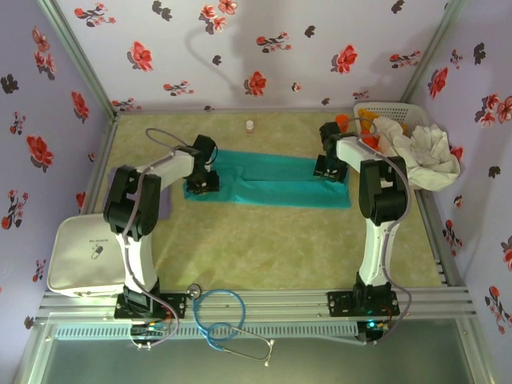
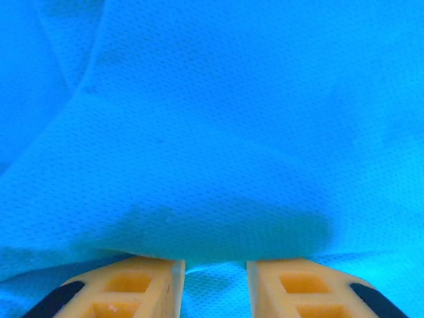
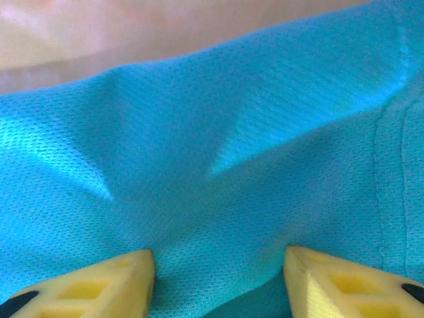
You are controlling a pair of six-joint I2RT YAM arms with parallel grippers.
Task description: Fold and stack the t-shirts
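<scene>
Plainly sitting early in the job. Seeing one teal t-shirt [image 1: 272,186] lying as a long flat band across the tabletop [image 1: 264,248], out toward 12 o'clock from the arm bases, apparently narrowed lengthwise but not yet folded short. Reaching down onto its 9 o'clock end with the left gripper [image 1: 202,184] and onto its 3 o'clock end with the right gripper [image 1: 328,168].

Looking through the left wrist view: fingers [image 2: 132,285] standing close together, teal cloth bulging over the tips and filling the gap; not managing to tell whether pinching or merely resting. Looking through the right wrist view: fingers [image 3: 99,291] standing spread wide, cloth creasing between them, gripping it by the look.

Judging the remainder: folding this band across, setting it down on the folded purple one at the left, then repeating for the others. Already starting the stack with that purple one, going by the lie of things.

Counting t-shirts: one teal, spread out. Also one off-white bundle [image 1: 428,152] spilling over the 3 o'clock side of a white basket [image 1: 388,105] at about 1 o'clock, likely another. Then an orange heap [image 1: 368,124] bunching inside that basket, too small for naming surely, and a folded purple one [image 1: 165,204] peeking out just beside the left arm, apparently a fourth.

Counting the rest: two grippers, one basket, one white case [image 1: 80,256] at 8 o'clock, one blue stethoscope [image 1: 228,316] at 6 o'clock, one small bottle [image 1: 250,126] at 12 o'clock.
</scene>
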